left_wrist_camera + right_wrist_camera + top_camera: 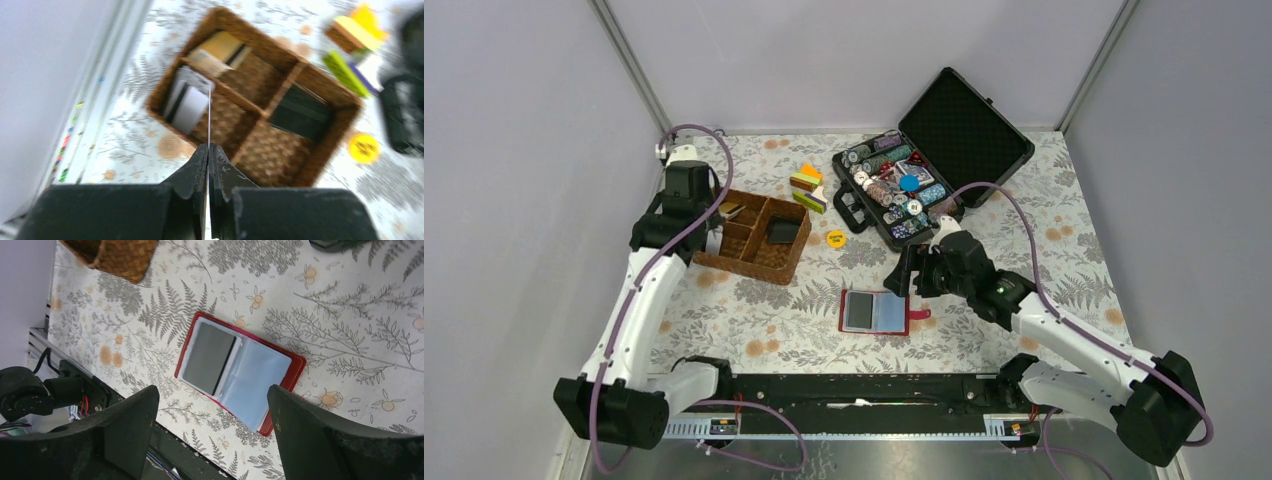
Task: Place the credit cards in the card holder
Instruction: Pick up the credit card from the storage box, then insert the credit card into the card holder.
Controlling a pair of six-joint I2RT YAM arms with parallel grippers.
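**Red wallet open under spread jaws, one card pinched over the basket**

Red and laid flat, the card holder [876, 312] sits on the flowered surface [984, 215] toward the near edge, well apart from the wicker basket [754, 262]. A dark card [207, 357] shows in its left clear pocket; the right pocket shows only pale blue. The right gripper [212, 395] hangs above it, jaws spread wide and touching nothing.

The left gripper [209, 150] is over the basket, jaws pressed together on a thin whitish card [209, 115] that is seen edge-on and stands upright from the tips. Below it, whitish cards [187, 102] lean in one compartment, a tan card [222, 45] lies in the next, and a black card [300, 115] lies in the third. At the back, the black case [969, 125] stands open, with poker chips [889, 185] in its tray
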